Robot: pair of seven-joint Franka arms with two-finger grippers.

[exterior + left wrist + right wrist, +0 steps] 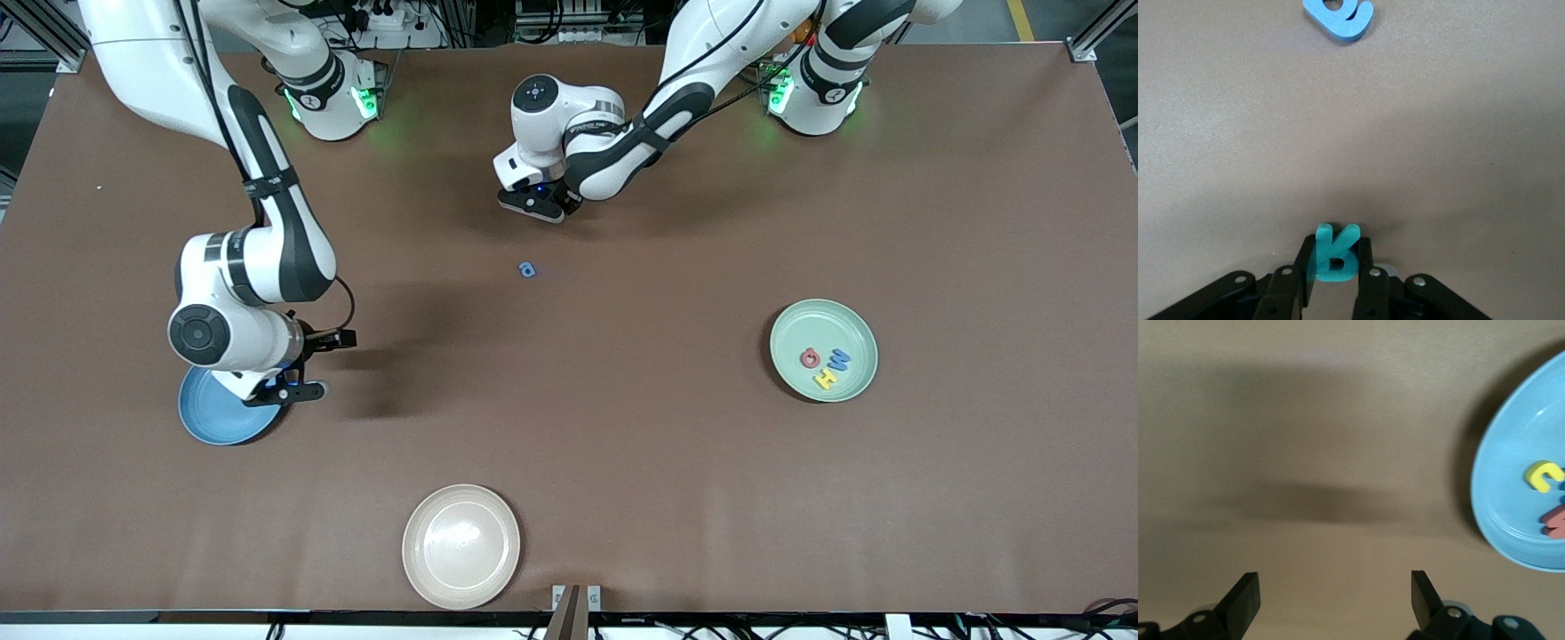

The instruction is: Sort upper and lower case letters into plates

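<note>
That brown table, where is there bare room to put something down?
The widest bare stretch lies between the cream plate and the green plate, nearer the front camera. It is crowded under the left pincer, shut on a teal letter, with a blue letter close by, and at the blue plate, where the open right pincer hovers.

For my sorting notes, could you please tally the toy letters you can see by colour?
Blue letters: 2 (one loose on the table, one in the green plate)
Red letters: 2
Yellow letters: 2
Teal letters: 1, in the left gripper
Total: 7
</note>
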